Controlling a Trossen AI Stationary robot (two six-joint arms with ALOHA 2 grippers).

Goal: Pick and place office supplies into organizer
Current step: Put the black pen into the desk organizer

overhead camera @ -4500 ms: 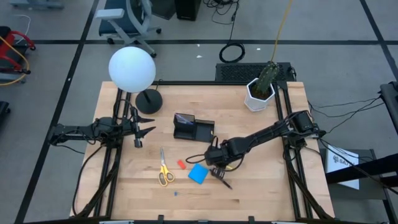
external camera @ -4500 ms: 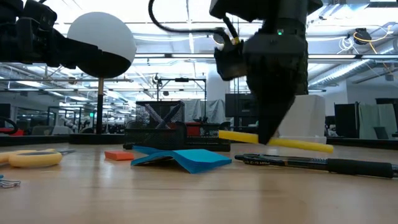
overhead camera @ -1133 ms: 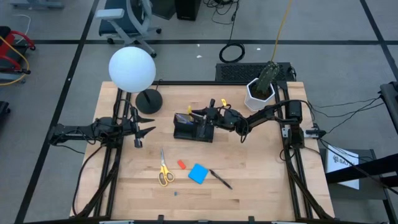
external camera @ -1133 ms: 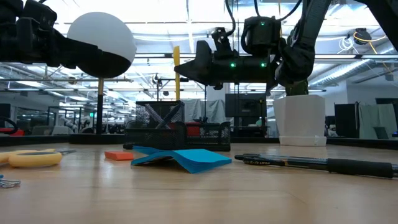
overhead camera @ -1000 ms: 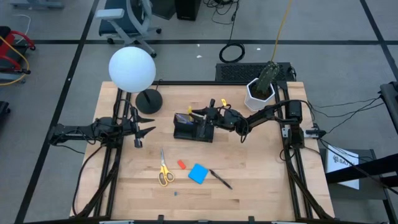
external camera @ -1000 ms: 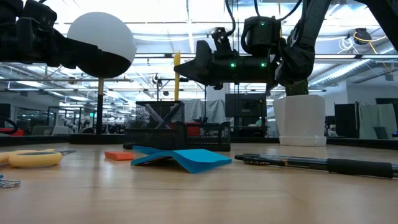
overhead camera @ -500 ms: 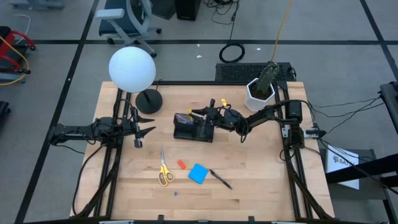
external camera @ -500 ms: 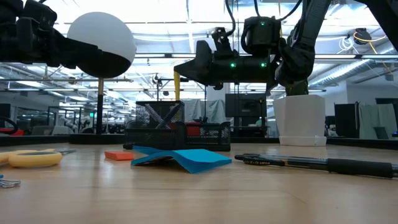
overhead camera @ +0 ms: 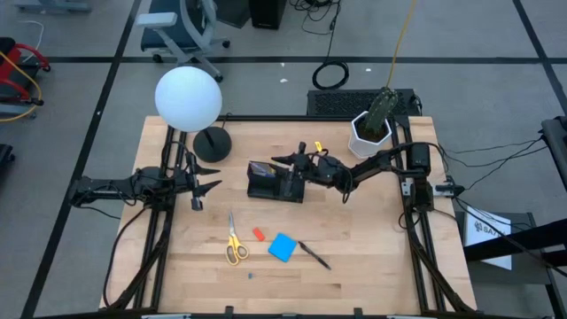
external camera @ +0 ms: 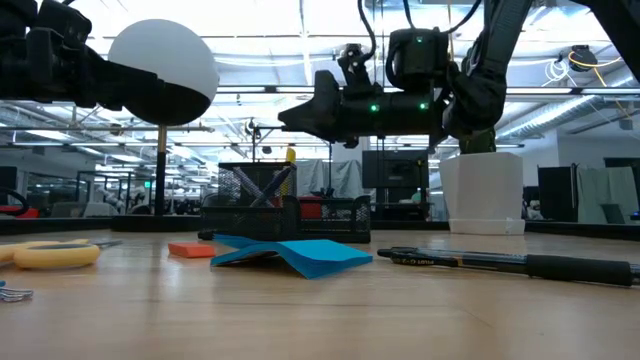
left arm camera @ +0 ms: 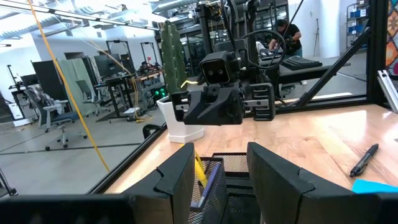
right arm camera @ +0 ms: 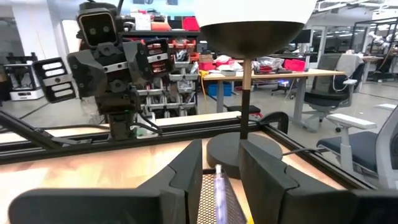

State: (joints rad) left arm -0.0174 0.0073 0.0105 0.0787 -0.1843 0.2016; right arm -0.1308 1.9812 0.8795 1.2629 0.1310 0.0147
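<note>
My right gripper (overhead camera: 282, 162) hangs open just above the cup section of the black mesh organizer (overhead camera: 275, 182), fingers pointing toward the table's left. The yellow pen (external camera: 289, 157) and the purple-grey pen (right arm camera: 219, 180) stand leaning inside that cup. On the table nearer the front lie the yellow-handled scissors (overhead camera: 234, 239), the red eraser (overhead camera: 259, 234), the blue pad (overhead camera: 283, 247) and the black pen (overhead camera: 314, 255). My left gripper (overhead camera: 205, 184) waits open at the table's left, pointing at the organizer.
A lamp with a white globe (overhead camera: 188, 97) and round black base (overhead camera: 213, 143) stands behind the organizer to the left. A white plant pot (overhead camera: 370, 133) sits at the far right. A small blue bit (overhead camera: 251, 275) lies near the front edge.
The yellow pen, upright at my right gripper's fingertips a second ago, has slid down out of them into the organizer's cup; only its top shows above the mesh rim now. The gripper itself has stayed above the cup.
</note>
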